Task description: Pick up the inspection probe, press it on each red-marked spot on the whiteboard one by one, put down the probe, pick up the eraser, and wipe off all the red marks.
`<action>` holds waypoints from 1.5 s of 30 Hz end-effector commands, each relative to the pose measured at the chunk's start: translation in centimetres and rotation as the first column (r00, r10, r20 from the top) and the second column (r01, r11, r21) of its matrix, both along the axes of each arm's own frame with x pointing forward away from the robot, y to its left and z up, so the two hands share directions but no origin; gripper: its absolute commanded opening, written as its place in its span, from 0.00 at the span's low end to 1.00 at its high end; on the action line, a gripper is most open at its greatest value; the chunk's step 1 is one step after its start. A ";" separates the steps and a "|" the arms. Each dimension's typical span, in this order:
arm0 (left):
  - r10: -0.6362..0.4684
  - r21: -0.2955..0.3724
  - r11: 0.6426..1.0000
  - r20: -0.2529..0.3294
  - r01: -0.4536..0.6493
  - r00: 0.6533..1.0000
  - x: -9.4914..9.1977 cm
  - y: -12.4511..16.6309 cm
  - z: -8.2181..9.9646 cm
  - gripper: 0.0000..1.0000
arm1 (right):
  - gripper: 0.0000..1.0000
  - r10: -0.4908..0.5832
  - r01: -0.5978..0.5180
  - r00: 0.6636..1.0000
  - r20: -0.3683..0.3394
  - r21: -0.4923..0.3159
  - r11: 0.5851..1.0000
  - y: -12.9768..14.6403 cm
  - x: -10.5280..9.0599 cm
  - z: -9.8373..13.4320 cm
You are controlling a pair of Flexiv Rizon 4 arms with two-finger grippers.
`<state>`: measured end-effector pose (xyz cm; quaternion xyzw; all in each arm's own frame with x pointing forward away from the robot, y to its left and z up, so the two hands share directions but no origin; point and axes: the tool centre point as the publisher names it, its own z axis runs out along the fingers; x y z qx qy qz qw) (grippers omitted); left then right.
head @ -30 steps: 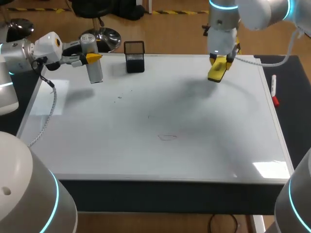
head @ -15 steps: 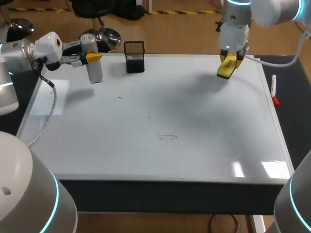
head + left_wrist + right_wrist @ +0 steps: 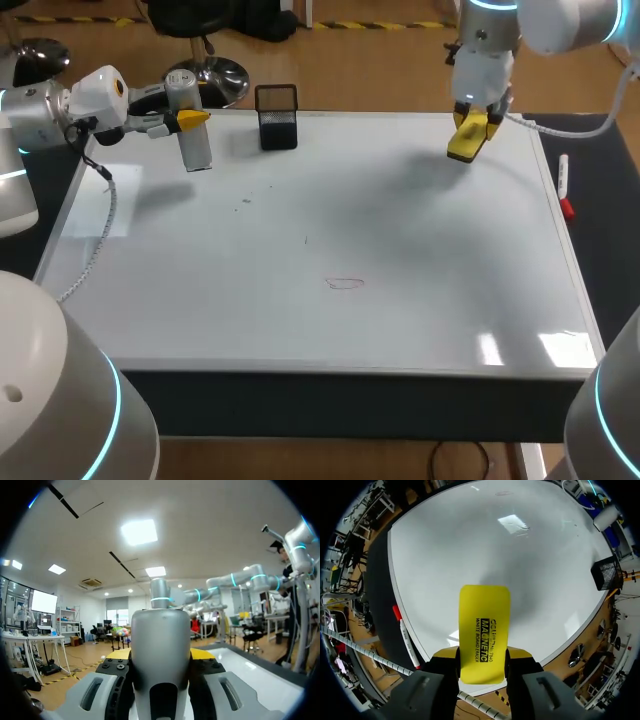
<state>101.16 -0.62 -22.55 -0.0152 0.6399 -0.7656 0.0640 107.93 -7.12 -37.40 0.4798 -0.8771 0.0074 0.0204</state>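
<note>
White, glossy shells are covering my left arm [image 3: 45, 108] and right arm [image 3: 548, 22], cyan rings [image 3: 112, 400] glowing at the joints. A pale cable [image 3: 101, 232] is dangling off each wrist. My grey fingers [image 3: 94, 696] are showing black screwed plates [image 3: 116, 667] and yellow tips [image 3: 119, 653].

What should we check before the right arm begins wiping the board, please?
1. Eraser gripped in right pincer: ok, clamped on both sides.
2. Probe put down: not ok, left pincer holds it.
3. Eraser on whiteboard: not ok, it hangs above the far right corner.
4. Mark to wipe located: ok, faint oval mid-board.
5. Path to it free: ok, mesh holder stands apart.
</note>
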 end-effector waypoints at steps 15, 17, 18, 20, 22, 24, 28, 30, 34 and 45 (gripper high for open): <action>-0.158 -0.039 0.986 0.041 0.160 0.986 -10.3 -6.9 2.2 0.00 | 0.00 0.002 -0.002 1.000 0.001 -0.002 1.000 -0.1 0.0 0.1; -0.199 -0.033 0.979 0.044 0.201 0.979 -12.4 -8.6 2.4 0.00 | 0.00 0.002 -0.002 1.000 0.001 -0.002 1.000 -0.1 0.0 0.1; -0.216 -0.030 0.976 0.045 0.217 0.975 -13.2 -9.3 2.5 0.00 | 0.00 0.002 -0.002 1.000 0.001 -0.002 1.000 -0.1 0.0 0.1; -0.243 -0.034 0.969 0.046 0.245 0.969 -14.7 -10.4 2.6 0.00 | 0.00 0.002 -0.002 1.000 0.001 -0.002 1.000 -0.1 0.0 0.1; -0.277 -0.035 0.960 0.037 0.278 0.960 -16.0 -11.7 2.5 0.00 | 0.00 0.002 -0.002 1.000 0.001 -0.002 1.000 -0.1 0.0 0.1; -0.306 -0.045 0.951 0.033 0.307 0.951 -17.1 -12.7 2.4 0.00 | 0.00 0.002 -0.002 1.000 0.001 -0.002 1.000 -0.1 0.0 0.1; -0.356 -0.059 0.933 0.014 0.356 0.934 -19.0 -14.8 2.2 0.00 | 0.00 0.002 -0.002 1.000 0.001 -0.002 1.000 -0.1 0.0 0.1; -0.378 -0.055 0.924 0.007 0.378 0.926 -19.8 -15.9 2.0 0.00 | 0.00 0.002 -0.002 1.000 0.001 -0.002 1.000 -0.1 0.0 0.1; -0.423 -0.040 0.906 -0.008 0.422 0.906 -21.2 -18.2 1.5 0.00 | 0.00 0.002 -0.002 1.000 0.001 -0.002 1.000 -0.1 0.0 0.1; -0.503 -0.041 0.864 -0.066 0.501 0.862 -23.1 -22.7 -0.7 0.00 | 0.00 0.002 -0.002 1.000 0.001 -0.002 1.000 -0.1 0.0 0.1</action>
